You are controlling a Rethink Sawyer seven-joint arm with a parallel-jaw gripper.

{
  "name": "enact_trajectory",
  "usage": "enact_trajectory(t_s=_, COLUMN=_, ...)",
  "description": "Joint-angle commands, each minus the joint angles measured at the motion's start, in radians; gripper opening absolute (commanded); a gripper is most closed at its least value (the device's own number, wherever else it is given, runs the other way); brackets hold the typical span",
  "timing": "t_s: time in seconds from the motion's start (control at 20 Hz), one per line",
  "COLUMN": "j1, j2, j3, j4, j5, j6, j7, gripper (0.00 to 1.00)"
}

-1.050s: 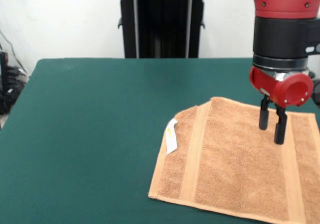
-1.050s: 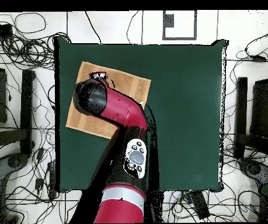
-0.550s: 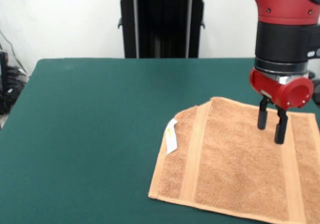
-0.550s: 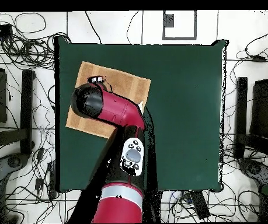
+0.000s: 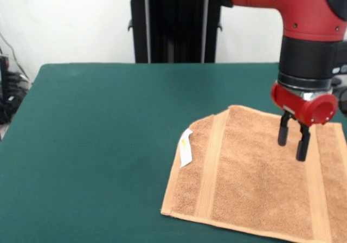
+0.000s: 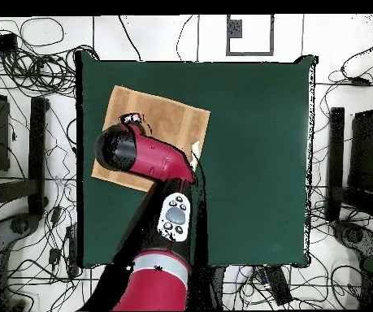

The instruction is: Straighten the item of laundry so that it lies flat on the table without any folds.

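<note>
- Over the last second your gripper (image 5: 291, 144) has drifted a little toward the towel's far right part and slightly lower; the towel (image 5: 255, 172) itself has not moved.
- That tells you no pull is under way: the cloth is not being dragged, and the task is no further along than a second ago.
- The towel lies on the table (image 5: 97, 140) at its near right side in the front view, mostly spread. Its far left corner looks cut off at a slant, probably tucked under, and the white tag (image 5: 186, 148) sticks out at the left edge.
- Your arm comes down from above, wrist vertical, fingers (image 5: 282, 134) pointing straight down, fully apart and holding nothing.
- You can't tell whether the tips touch the terry or hang just above it.
- From overhead, the arm covers the towel's (image 6: 169, 118) middle.
</note>
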Motion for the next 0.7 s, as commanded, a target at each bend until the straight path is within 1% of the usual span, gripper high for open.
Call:
enact_trajectory(t_s=0.05, j1=-0.002, j2=0.099, j3=0.072, j4=0.141, j5=-0.050, j6=-0.094, j7=0.098, gripper=1.00)
enact_trajectory(t_s=0.35, j1=-0.026, j2=0.092, j3=0.084, j4=0.157, j5=-0.063, j6=-0.108, j7=0.068, gripper=1.00)
enact_trajectory(t_s=0.5, j1=-0.020, j2=0.091, j3=0.070, j4=0.155, j5=-0.069, j6=-0.112, j7=0.077, gripper=1.00)
enact_trajectory(t_s=0.7, j1=-0.042, j2=0.078, j3=0.091, j4=0.184, j5=-0.076, j6=-0.128, j7=0.087, gripper=1.00)
